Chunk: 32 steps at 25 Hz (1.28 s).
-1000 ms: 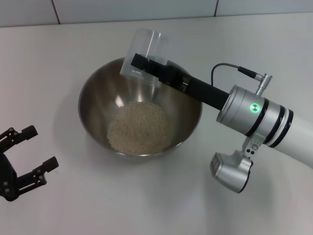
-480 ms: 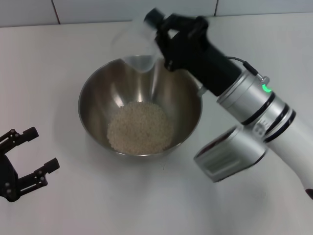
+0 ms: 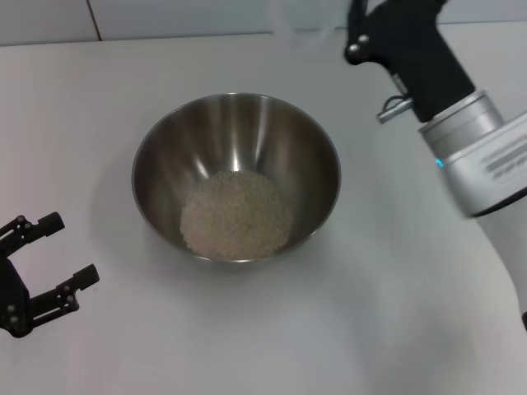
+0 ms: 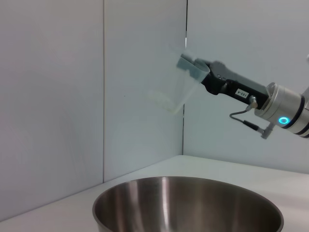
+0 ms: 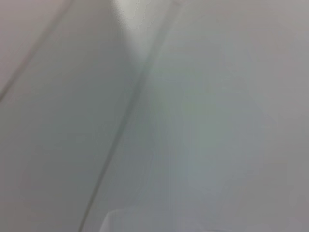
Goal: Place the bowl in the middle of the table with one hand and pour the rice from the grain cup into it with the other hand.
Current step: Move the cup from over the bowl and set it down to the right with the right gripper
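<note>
both jaws differ: the left gripper (image 3: 51, 259) stands spread wide with nothing between its fingers, parked low over the table (image 3: 247, 346) at about eight o'clock from the bowl (image 3: 236, 175), well apart from it. the right gripper (image 4: 195, 67) is clamped on the grain cup (image 4: 177, 82), which shows in the left wrist view as a clear, tilted cup lifted well above the bowl's rim (image 4: 183, 186) against the pale wall; i cannot tell any grains inside it. in the head view the same cup (image 3: 298, 25) is only a faint blur at the frame's top edge, at about one o'clock from the bowl, just beside the black end of the right arm, whose silver wrist runs back toward three o'clock

the bowl sits upright near the middle of the white table, its shiny inside open to the camera. the rice (image 3: 236, 214) lies as a pale heap on the bowl's bottom, shifted toward six o'clock and touching the near wall. neither gripper touches the bowl

the right wrist view shows only grey-white wall panels with a seam line running across them, and a pale edge in one corner that i cannot identify
</note>
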Each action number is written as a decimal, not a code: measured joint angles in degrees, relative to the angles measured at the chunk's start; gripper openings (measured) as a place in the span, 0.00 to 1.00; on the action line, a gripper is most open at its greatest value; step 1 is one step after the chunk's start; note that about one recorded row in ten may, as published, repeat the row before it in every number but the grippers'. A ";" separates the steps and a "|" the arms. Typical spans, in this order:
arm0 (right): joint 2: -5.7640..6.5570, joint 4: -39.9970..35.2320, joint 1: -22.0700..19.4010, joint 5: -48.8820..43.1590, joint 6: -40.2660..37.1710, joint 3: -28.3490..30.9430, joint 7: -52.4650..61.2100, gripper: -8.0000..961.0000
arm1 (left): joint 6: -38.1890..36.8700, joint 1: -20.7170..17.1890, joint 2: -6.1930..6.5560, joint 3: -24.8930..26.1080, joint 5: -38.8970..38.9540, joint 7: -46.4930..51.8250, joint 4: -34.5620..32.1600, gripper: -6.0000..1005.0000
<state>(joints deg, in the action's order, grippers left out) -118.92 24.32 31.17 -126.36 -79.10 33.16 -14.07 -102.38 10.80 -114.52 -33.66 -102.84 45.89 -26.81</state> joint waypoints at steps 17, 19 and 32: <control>3.93 3.51 -5.18 -0.13 18.97 2.42 15.06 0.01 | 0.07 -0.52 0.17 0.41 0.01 0.88 0.00 0.82; 4.02 3.52 -5.20 -0.13 19.82 2.43 15.14 0.01 | 0.05 -0.52 0.17 0.42 0.01 0.88 0.00 0.82; 3.52 0.35 -5.29 -0.20 27.19 2.18 15.24 0.01 | -0.26 -0.61 0.09 0.46 0.01 0.87 0.00 0.82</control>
<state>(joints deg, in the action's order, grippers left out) -115.40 24.68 25.88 -126.57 -51.90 35.34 1.17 -102.64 10.19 -114.43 -33.21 -102.83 46.76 -26.81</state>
